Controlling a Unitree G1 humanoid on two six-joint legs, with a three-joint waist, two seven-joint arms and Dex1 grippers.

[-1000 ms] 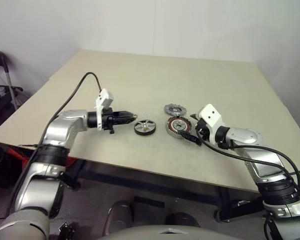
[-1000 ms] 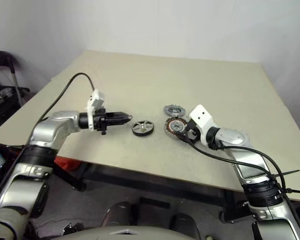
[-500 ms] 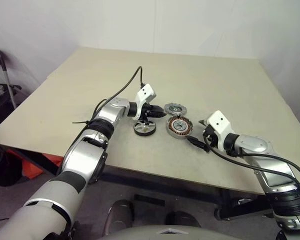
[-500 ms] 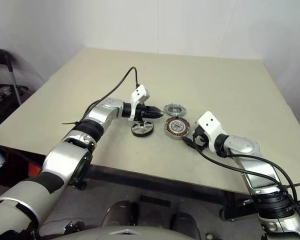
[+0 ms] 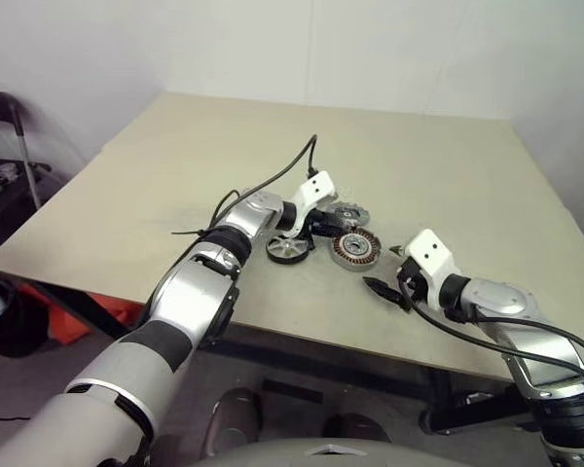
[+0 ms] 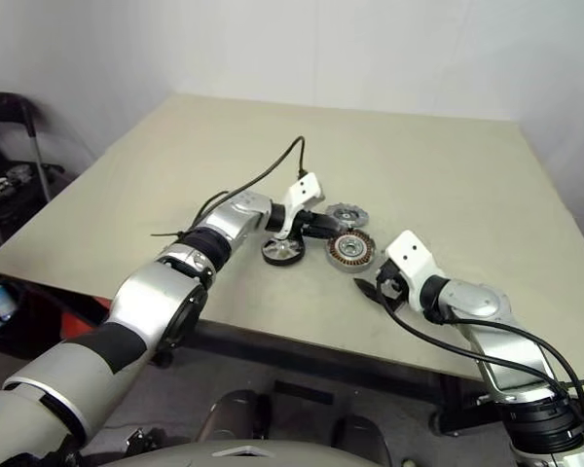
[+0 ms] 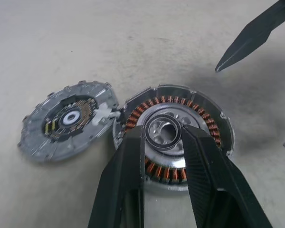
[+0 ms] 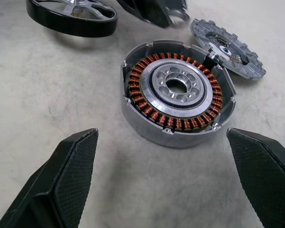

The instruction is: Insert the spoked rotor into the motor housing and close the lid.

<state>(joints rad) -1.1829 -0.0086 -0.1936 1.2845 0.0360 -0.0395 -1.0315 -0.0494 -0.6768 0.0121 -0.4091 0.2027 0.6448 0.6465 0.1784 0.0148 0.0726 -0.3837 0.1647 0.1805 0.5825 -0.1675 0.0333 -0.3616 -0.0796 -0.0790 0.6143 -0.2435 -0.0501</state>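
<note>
The spoked rotor, black-rimmed with silver spokes, lies flat on the table. Right of it sits the motor housing, a silver cup with copper windings, and the lid lies just behind and touching it. My left gripper reaches across above the rotor and hovers over the housing's centre. It is shut on a small thin ring held between its fingertips. My right gripper stands wide open and empty on the near side of the housing, a little back from it.
The beige table stretches wide to the left and behind the parts. Its near edge runs close below my right gripper. A black cable loops over the left forearm. A dark chair stands off the table's left side.
My left gripper has swung right, from left of the rotor to above the housing, still shut on the ring. My right gripper has drawn back from the housing toward the near edge.
</note>
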